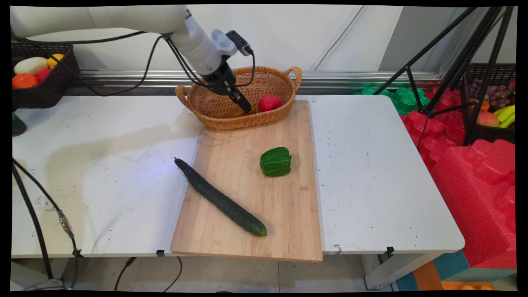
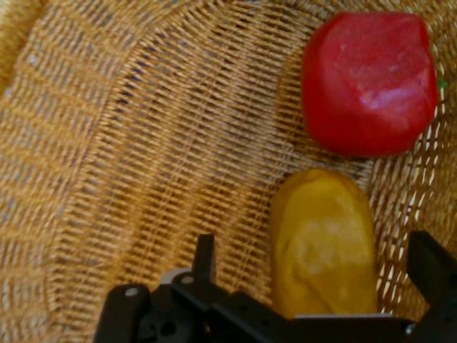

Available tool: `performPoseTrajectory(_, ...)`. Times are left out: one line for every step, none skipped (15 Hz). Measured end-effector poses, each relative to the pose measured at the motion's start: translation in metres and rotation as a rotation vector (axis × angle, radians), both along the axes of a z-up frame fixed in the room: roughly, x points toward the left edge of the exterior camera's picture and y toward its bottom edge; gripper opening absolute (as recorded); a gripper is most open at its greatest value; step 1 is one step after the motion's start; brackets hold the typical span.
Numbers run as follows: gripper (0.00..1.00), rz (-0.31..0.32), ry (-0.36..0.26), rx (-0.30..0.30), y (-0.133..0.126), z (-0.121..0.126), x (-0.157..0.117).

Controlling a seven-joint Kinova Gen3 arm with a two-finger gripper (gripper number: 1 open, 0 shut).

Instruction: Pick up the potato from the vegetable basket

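A: How did the jaws stand?

B: Spread wide. The gripper [image 2: 318,279] had one finger [image 2: 206,256] on one side and the other finger [image 2: 434,275] on the far side, with a yellow piece [image 2: 325,243] lying in the gap between them. Neither finger pressed against it that I could see.

A: And where was that piece?

B: On the woven floor of the wicker basket [image 1: 214,105], down where the gripper [image 1: 244,106] had reached in. In the main view only a sliver of the yellow piece [image 1: 238,110] showed beside the fingertips.

A: What did it look like?

B: Oblong, rounded at the end, a dull golden yellow, smooth and slightly glossy. Its near end was hidden behind the gripper's linkage.

A: Anything close by?

B: A red fruit [image 2: 368,82], blocky and shiny, sat just beyond it in the basket, near but seemingly not touching.

A: And further out?

B: The basket rested at the far end of a wooden cutting board [image 1: 231,231] on the white table [image 1: 103,185]. A green bell pepper [image 1: 275,161] lay mid-board, and a long cucumber [image 1: 220,200] lay slantwise, its tip overhanging the board's left edge.
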State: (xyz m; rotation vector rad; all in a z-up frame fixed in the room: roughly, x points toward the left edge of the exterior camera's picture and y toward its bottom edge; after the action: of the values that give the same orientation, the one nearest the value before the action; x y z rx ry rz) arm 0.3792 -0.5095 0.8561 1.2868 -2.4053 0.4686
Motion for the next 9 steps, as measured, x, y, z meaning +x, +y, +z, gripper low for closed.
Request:
performPoseTrajectory(1.0,-0.003,0.003,0.006,-0.003,-0.002,-0.001)
performPoseTrajectory(1.0,-0.008,0.008,0.016,-0.007,-0.005,-0.002)
performPoseTrajectory(1.0,-0.011,0.011,0.026,-0.011,-0.009,-0.003)
performPoseTrajectory(1.0,-0.013,0.014,0.034,-0.015,-0.011,-0.004)
performPoseTrajectory(1.0,-0.014,0.015,0.039,-0.017,-0.013,-0.004)
performPoseTrajectory(1.0,-0.013,0.018,0.045,-0.02,-0.015,-0.004)
performPoseTrajectory(1.0,-0.013,0.019,0.051,-0.022,-0.017,-0.005)
performPoseTrajectory(0.0,-0.011,0.021,0.057,-0.024,-0.018,-0.004)
performPoseTrajectory(0.0,-0.011,0.022,0.061,-0.026,-0.019,-0.005)
